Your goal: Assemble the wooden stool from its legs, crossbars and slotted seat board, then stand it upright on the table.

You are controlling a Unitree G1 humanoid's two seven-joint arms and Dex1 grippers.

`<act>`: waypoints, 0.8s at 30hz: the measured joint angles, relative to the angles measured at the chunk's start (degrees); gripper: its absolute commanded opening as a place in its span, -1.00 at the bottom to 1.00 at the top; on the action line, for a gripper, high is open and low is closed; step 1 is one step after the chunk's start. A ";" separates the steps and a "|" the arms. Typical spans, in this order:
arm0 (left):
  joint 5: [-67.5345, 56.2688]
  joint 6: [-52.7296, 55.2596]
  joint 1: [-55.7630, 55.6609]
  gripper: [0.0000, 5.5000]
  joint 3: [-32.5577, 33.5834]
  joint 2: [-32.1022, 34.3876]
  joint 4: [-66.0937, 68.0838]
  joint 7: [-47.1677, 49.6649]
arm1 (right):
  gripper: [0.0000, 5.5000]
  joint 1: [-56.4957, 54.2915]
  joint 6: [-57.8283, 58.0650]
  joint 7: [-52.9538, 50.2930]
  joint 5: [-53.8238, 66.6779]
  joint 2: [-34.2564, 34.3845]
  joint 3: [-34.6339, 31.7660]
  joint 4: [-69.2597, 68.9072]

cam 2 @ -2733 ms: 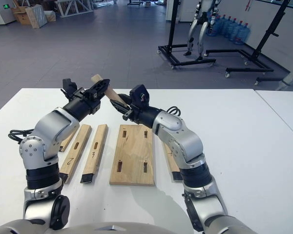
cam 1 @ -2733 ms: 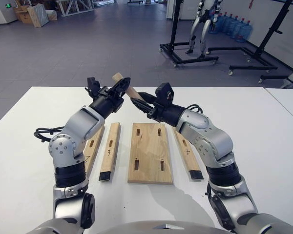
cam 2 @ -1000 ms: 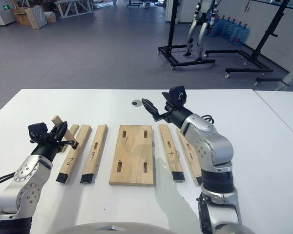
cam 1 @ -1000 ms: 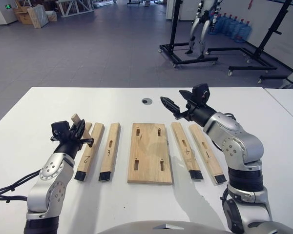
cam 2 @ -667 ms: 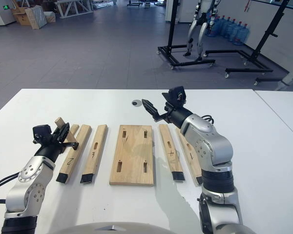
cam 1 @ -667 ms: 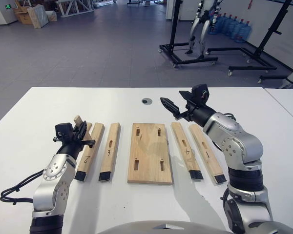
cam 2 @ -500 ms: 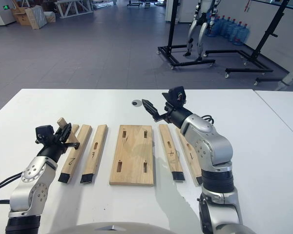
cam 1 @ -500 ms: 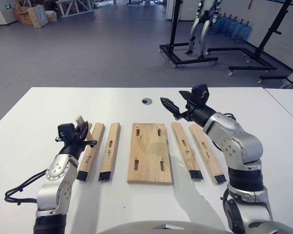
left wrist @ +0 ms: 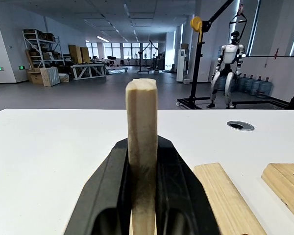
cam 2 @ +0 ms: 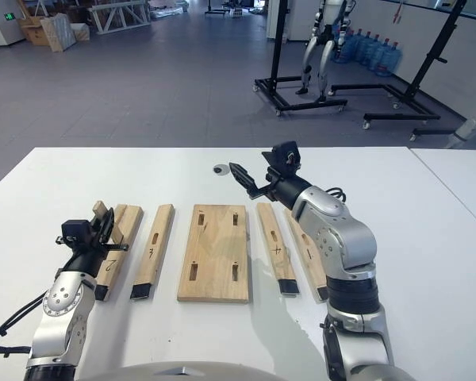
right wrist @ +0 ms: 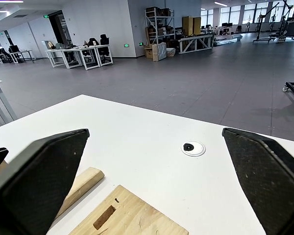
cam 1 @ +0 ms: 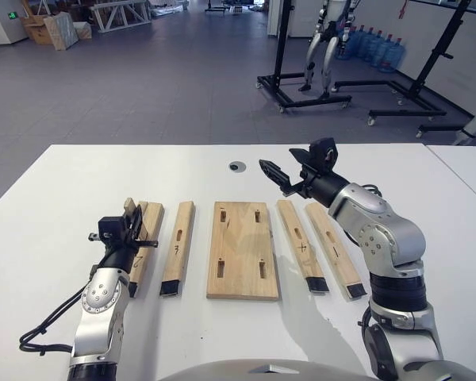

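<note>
Crossbar [left wrist: 141, 127]: 1, clamped in my left claw [cam 1: 132, 230], brought down from the 2-claw hold above the seat board [cam 1: 239, 248] to beside the leftmost leg [cam 1: 148, 238]. Right claw [cam 1: 278, 176]: released, spread wide. Board flat at centre, slots unfilled; assembly not started.

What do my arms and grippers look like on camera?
The left arm and right arm are rounded silver-grey shells with black joint bands. The left gripper and right gripper have black wedge-shaped fingers. A black cable loops from the left arm.
</note>
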 measured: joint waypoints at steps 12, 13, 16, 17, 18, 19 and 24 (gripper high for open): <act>1.77 0.74 2.31 -0.33 -0.17 -0.94 5.29 -0.52 | 0.82 0.15 -0.14 -0.10 -0.48 0.11 0.97 -0.10; 1.77 0.87 2.21 -0.29 -0.12 -0.94 5.31 -0.52 | 0.82 0.15 -0.14 -0.09 -0.50 0.12 0.98 -0.10; 1.86 2.70 1.79 -0.27 0.23 -0.93 4.62 -0.45 | 0.82 0.15 -0.29 -0.12 -0.88 0.14 0.97 -0.06; 1.90 4.21 1.67 -0.27 0.22 -0.88 3.75 -0.44 | 0.82 0.15 -0.42 -0.11 -0.96 0.15 0.97 -0.03; 1.90 5.60 1.45 -0.27 0.22 -0.85 2.92 -0.44 | 0.82 0.15 -0.48 -0.11 -0.98 0.17 0.96 0.02; 1.82 7.60 0.90 -0.27 0.24 -0.80 1.21 -0.37 | 0.82 0.15 -0.50 -0.11 -1.01 0.17 0.94 0.06; 0.97 17.69 -12.97 -0.27 2.89 2.40 -11.05 2.24 | 0.82 0.00 -1.07 -0.15 -1.05 0.35 0.92 0.52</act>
